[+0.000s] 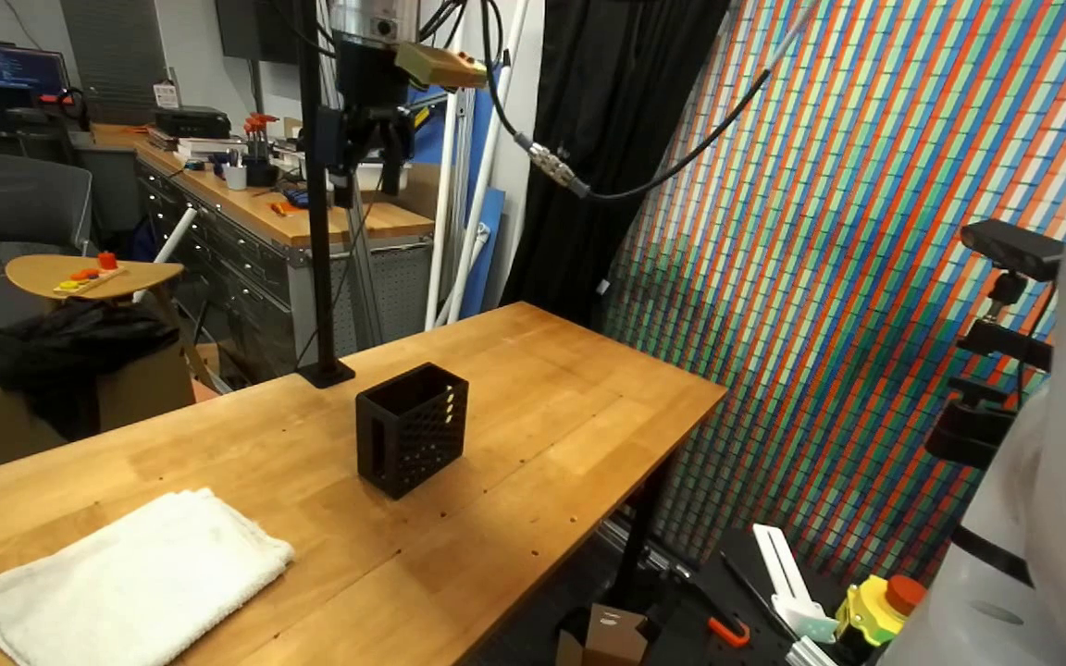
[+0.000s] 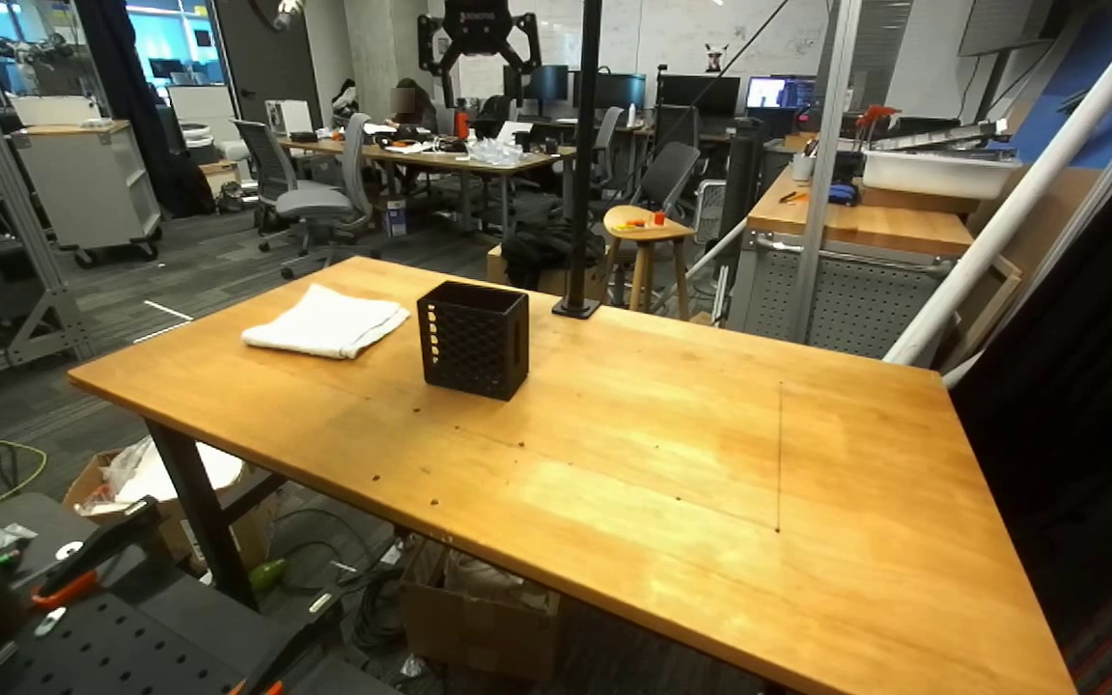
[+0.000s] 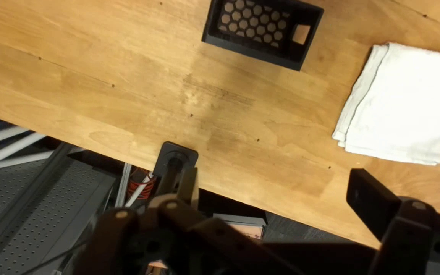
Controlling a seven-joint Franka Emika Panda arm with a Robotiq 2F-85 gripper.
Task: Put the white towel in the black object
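The white towel (image 1: 135, 583) lies folded flat on the wooden table, and both exterior views and the wrist view (image 3: 407, 103) show all or most of it. A short way from it stands the black object (image 2: 474, 343), an upright box with patterned, perforated sides and an open top. Seen from above in the wrist view, the black object (image 3: 250, 50) is partly cut off by the upper edge. High over the table hangs my gripper (image 2: 481, 92), well clear of both things. Its fingers are spread wide in the wrist view, and nothing is between them.
A tall black pole (image 1: 316, 231) rises from a square base (image 3: 175, 156) at the table's edge, close to the black object. A cable (image 1: 681, 180) loops beside the arm. The table (image 2: 710, 579) ends in open edges above boxes and clutter on the floor.
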